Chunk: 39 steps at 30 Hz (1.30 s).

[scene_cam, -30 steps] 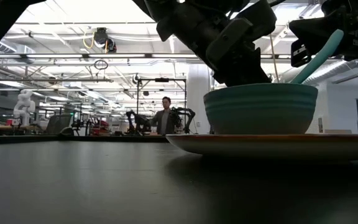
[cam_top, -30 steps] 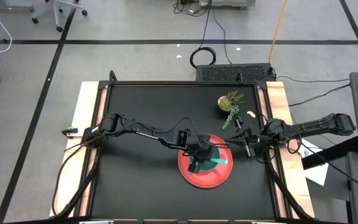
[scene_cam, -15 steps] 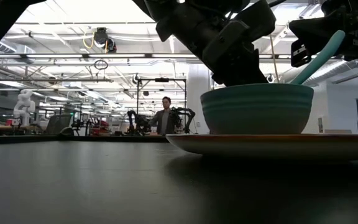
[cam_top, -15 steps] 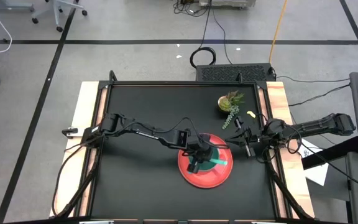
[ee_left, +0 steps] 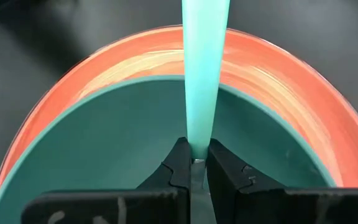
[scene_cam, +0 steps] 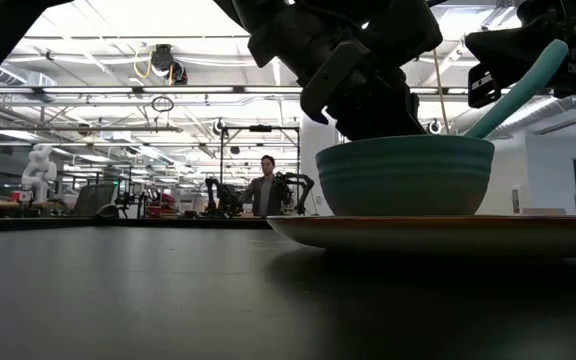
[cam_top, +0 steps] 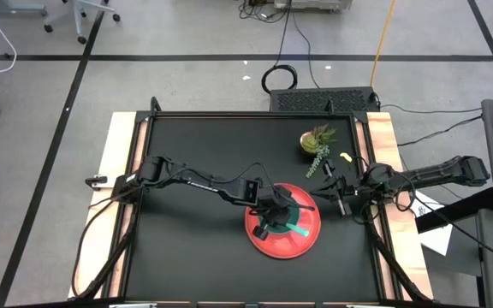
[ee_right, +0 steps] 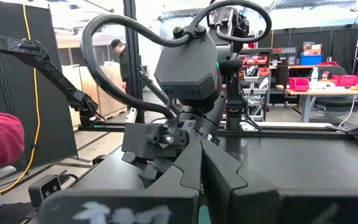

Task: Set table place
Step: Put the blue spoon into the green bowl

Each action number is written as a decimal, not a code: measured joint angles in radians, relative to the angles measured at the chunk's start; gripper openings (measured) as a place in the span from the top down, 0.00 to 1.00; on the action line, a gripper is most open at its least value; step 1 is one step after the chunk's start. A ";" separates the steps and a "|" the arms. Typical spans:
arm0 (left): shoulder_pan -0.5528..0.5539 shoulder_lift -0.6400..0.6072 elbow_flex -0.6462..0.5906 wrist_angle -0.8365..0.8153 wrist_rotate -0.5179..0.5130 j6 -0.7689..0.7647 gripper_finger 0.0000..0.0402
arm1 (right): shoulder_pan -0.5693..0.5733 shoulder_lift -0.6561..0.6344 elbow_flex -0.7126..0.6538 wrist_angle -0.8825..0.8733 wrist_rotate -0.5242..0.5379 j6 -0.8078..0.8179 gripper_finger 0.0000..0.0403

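Over the teal bowl (ee_left: 104, 149) on the red plate (ee_left: 278, 68), left pincer (ee_left: 194, 163) clamping a teal-handled utensil (ee_left: 202, 68), right pincer (cam_top: 339, 195) closed nearby

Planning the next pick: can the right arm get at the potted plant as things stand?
Probably yes. The right gripper, shut, waits by the table's right edge, the potted plant stands just beyond it, nothing between. The left gripper is busy over the bowl.
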 joint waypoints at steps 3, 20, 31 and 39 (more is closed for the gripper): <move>0.000 0.000 0.000 0.000 0.000 0.013 0.93 | 0.000 0.000 0.000 0.000 0.000 0.000 1.00; 0.003 0.000 0.000 -0.023 -0.018 0.114 0.93 | 0.000 0.000 0.000 0.000 0.000 0.007 1.00; 0.003 0.000 0.000 -0.034 -0.019 0.098 0.88 | 0.000 0.000 0.000 0.000 0.000 0.008 1.00; 0.003 0.000 0.000 -0.040 -0.019 0.100 0.89 | 0.000 0.000 0.000 0.000 0.000 0.008 1.00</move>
